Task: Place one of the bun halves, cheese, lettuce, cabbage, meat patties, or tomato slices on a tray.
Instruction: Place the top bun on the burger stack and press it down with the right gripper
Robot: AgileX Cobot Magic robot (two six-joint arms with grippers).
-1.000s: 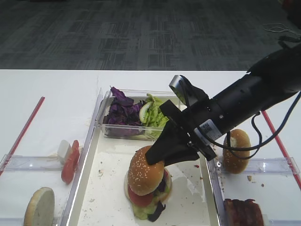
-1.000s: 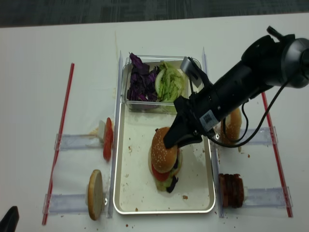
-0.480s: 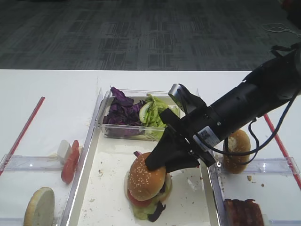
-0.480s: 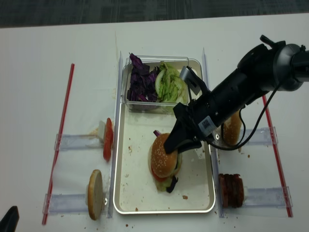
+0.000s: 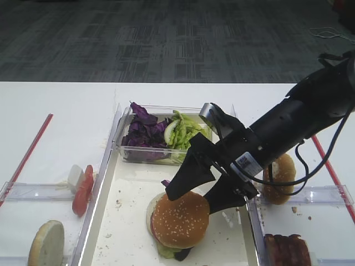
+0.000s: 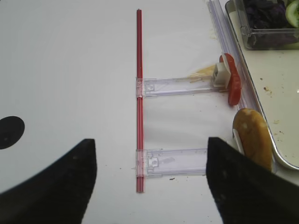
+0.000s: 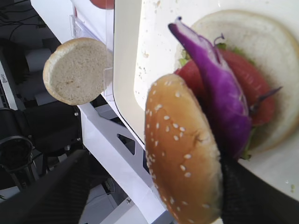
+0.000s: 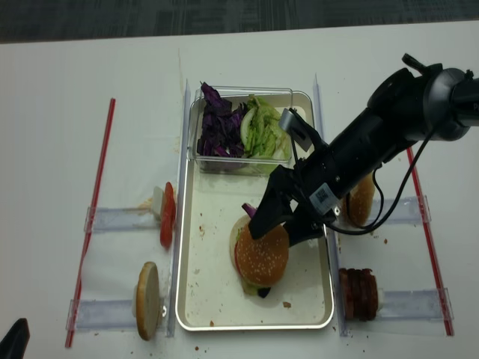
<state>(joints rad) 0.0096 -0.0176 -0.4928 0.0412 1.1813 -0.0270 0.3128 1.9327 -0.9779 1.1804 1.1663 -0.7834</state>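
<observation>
A sesame-dotted bun top (image 5: 180, 219) (image 8: 263, 253) lies tilted on a stack of bottom bun, lettuce, tomato and purple cabbage leaf (image 7: 219, 93) on the cream tray (image 5: 130, 194) (image 8: 209, 288). My right gripper (image 5: 191, 202) (image 8: 278, 235) (image 7: 152, 158) hangs just above it, open, fingers spread on either side of the bun top (image 7: 182, 149). Loose lettuce (image 5: 183, 133) and cabbage (image 5: 141, 133) fill a clear box. Tomato slices (image 5: 83, 191) stand left of the tray, meat patties (image 5: 285, 249) right. No cheese shows. My left gripper (image 6: 149, 186) is open over bare table.
A pale bun half (image 5: 47, 244) (image 6: 252, 137) stands in a clear holder at the front left. Another brown bun (image 5: 283, 174) stands right of the tray, behind the right arm. Red strips (image 6: 138, 93) and clear holders (image 6: 177, 86) lie on the white table.
My right gripper has gone from shut on the bun top to open. The bun top has sunk onto the stack and slid toward the tray's front.
</observation>
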